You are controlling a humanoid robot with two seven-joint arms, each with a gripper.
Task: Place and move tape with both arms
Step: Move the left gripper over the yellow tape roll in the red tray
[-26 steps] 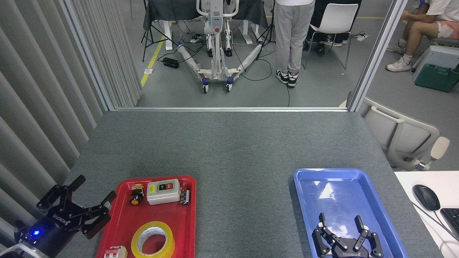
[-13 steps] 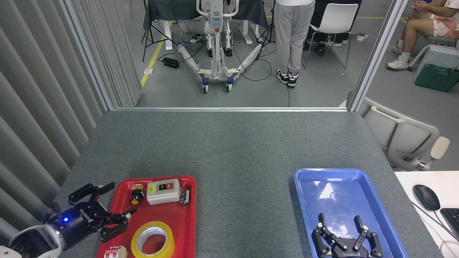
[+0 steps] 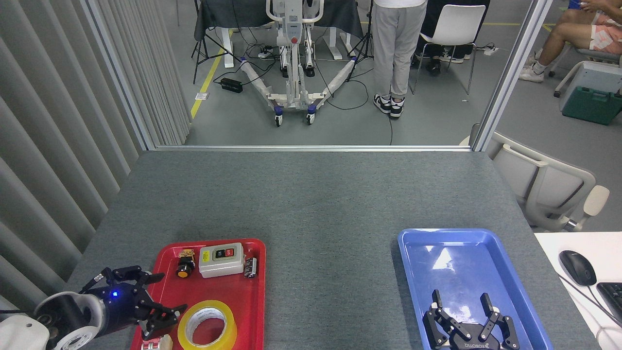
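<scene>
A grey table [image 3: 311,204] fills the middle. At 9 o'clock hang grey blinds [image 3: 58,121]. At 12 o'clock the grey floor [image 3: 437,116] holds a white wheeled stand [image 3: 291,63] with black cables, a white chair [image 3: 454,34] and a person's legs [image 3: 393,53]. At 3 o'clock stand a pale chair [image 3: 544,184] and a green box [image 3: 590,104]. At 4 o'clock is a white desk [image 3: 573,272] with a mouse [image 3: 577,268].

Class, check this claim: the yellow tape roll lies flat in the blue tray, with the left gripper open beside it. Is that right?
Not quite. The head view shows the yellow tape roll lying flat in the red tray, not the blue tray, which holds nothing but the hovering right gripper. The left gripper is indeed open beside the roll.
</scene>
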